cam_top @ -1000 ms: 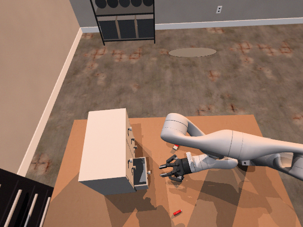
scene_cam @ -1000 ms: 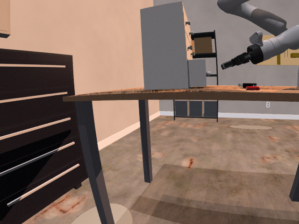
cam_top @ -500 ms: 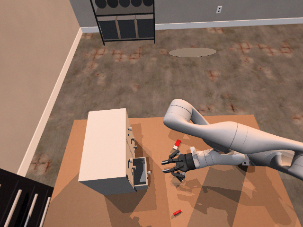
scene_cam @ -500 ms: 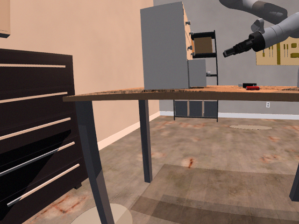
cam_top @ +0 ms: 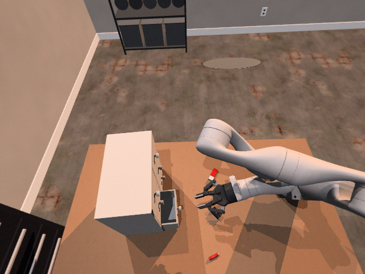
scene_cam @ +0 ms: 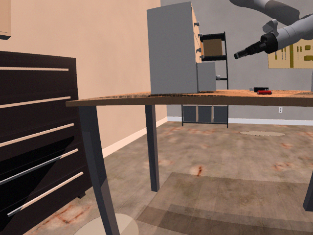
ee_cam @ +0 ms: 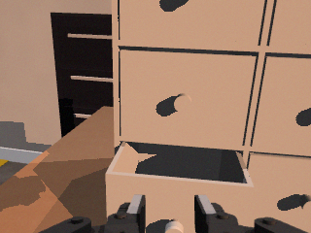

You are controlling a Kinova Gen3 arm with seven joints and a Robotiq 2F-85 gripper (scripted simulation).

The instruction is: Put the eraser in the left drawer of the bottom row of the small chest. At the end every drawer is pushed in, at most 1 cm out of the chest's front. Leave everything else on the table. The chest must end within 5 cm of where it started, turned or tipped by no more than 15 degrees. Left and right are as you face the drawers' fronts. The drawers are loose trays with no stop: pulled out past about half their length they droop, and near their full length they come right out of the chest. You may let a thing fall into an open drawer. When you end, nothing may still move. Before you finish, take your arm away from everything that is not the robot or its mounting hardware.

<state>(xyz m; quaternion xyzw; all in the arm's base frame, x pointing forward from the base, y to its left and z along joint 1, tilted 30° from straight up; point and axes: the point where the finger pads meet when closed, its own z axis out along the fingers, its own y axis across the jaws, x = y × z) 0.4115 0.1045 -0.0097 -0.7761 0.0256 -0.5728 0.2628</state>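
The eraser, a small red and white block, lies on the table behind my gripper. The small chest stands at the table's left. Its bottom-row left drawer is pulled partly out and looks empty. My gripper is partly open and holds nothing. It hovers a short way in front of the drawer, above its knob, and points at the chest's front.
A small red cylinder lies near the table's front edge. The other drawers look pushed in. A dark dresser stands beside the table, and a black shelf stands at the far wall.
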